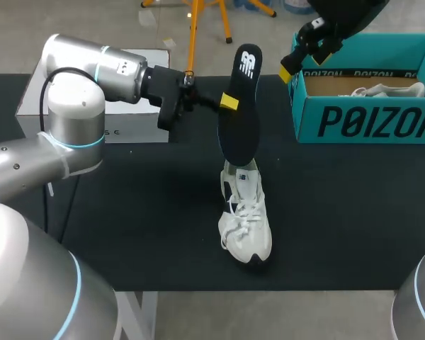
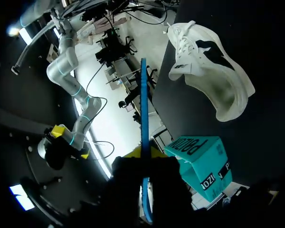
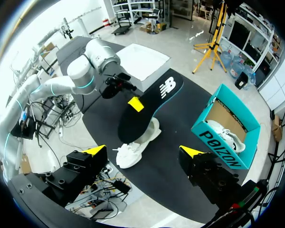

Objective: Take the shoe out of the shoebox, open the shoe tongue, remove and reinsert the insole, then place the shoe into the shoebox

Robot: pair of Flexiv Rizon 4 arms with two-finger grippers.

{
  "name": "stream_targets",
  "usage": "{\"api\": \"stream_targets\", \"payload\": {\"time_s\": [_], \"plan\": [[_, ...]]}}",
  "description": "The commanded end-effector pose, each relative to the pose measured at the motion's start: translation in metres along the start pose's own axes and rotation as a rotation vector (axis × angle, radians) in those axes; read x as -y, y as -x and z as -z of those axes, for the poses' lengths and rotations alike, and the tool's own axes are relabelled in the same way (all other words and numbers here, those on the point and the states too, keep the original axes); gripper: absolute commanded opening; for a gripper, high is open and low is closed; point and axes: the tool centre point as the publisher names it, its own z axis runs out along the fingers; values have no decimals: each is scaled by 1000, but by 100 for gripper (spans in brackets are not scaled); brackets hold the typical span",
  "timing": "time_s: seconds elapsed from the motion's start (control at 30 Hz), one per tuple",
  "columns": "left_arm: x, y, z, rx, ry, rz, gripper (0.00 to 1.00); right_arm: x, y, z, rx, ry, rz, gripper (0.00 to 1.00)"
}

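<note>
White lace-up sneaker (image 1: 246, 221) (image 2: 210, 61) (image 3: 134, 146) sits on the black-covered table (image 1: 340, 212) near its middle, and in the head view you see its toe turned toward the near edge and its laces facing up. Right over its heel opening stands the black foam insole with a white logo (image 1: 241, 106) (image 3: 148, 102), held nearly upright with the logo end uppermost. Its lower end overlaps the sneaker's collar, but you cannot tell whether the two touch. Your left end effector (image 1: 227, 103) (image 2: 143, 159) (image 3: 134, 103) comes in from the left and is clenched on the insole at about mid-length, one yellow tip pressed on the face you can see. From the left wrist the insole (image 2: 144, 114) shows edge-on as a thin blue line running out between the fingers. The teal cardboard shoebox (image 1: 368, 120) (image 2: 202, 164) (image 3: 223, 149) stands open at the table's far right, well apart from the sneaker, with a second white shoe (image 1: 391, 90) (image 3: 228, 135) lying inside it. Your right end effector (image 1: 297, 60) (image 3: 143, 152) hangs high over the shoebox's left corner, its fingers spread wide with nothing between them.
</note>
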Motion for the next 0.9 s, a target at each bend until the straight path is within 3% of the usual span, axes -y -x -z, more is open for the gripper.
{"api": "stream_targets", "payload": {"time_s": [0.03,0.67,0.7,0.77,0.9], "plan": [[-4,-7,-11,30,45,-8,0,-1,0,-1,1,-2,-2,100],[-5,-6,-13,40,53,-13,0,-1,0,-1,1,-2,-2,100],[-5,-6,-13,40,53,-13,0,0,3,-7,-20,-21,-22,100],[-5,-6,-13,40,53,-13,0,7,13,-14,-145,50,-44,100],[-5,-6,-13,40,53,-13,0,28,30,-30,-278,129,-184,100]]}}
